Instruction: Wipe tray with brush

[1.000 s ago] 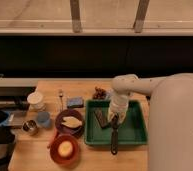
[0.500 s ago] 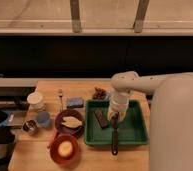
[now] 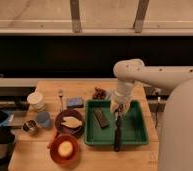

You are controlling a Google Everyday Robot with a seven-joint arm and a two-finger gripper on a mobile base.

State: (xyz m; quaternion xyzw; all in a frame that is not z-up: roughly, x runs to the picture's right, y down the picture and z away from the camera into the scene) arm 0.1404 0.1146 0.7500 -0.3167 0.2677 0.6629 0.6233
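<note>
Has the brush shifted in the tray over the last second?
Yes: the brush has risen beside the brown block, with the gripper shut on its far end.

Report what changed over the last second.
The gripper, over the middle of the tray, shut its fingers on the far end of the brush; the arm itself moved up. The brush rose with the gripper; the tray, the brown block in it and the blue sponge lie where they were.
</note>
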